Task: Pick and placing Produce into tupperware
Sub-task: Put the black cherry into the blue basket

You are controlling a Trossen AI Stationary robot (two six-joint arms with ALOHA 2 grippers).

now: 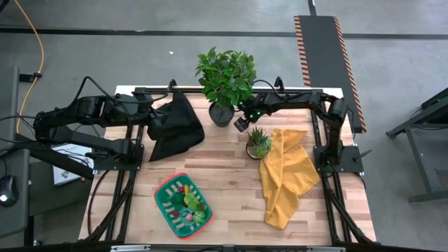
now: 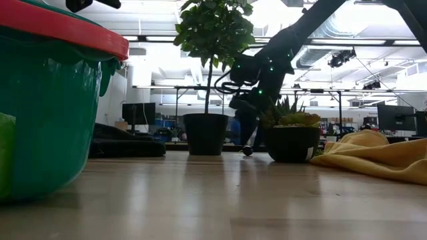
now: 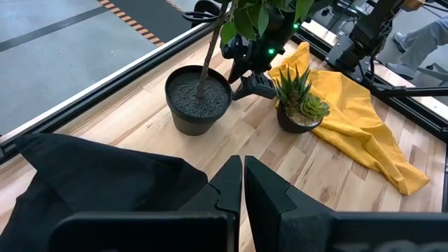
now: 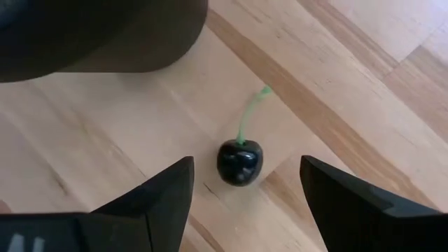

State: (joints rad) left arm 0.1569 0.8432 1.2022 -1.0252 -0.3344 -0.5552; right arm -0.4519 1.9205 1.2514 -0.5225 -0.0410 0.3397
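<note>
A small dark toy cherry (image 4: 239, 162) with a green stem lies on the bare wood beside the leafy plant's pot. It shows as a small dark ball (image 2: 247, 151) in the low view. My right gripper (image 4: 245, 185) hovers over it, open, one finger on either side and neither touching. The green tupperware (image 1: 166, 190) with a red rim sits near the table's near edge, left of centre, with several toy produce pieces (image 1: 189, 204) inside. My left gripper (image 3: 243, 183) is shut and raised above the black cloth (image 1: 175, 126) at the far left.
The large leafy potted plant (image 1: 222, 112) stands right beside my right gripper. The small spiky potted plant (image 1: 257, 144) is just to its right. A yellow cloth (image 1: 283, 175) covers the table's right part. Bare wood lies between the plants and the tupperware.
</note>
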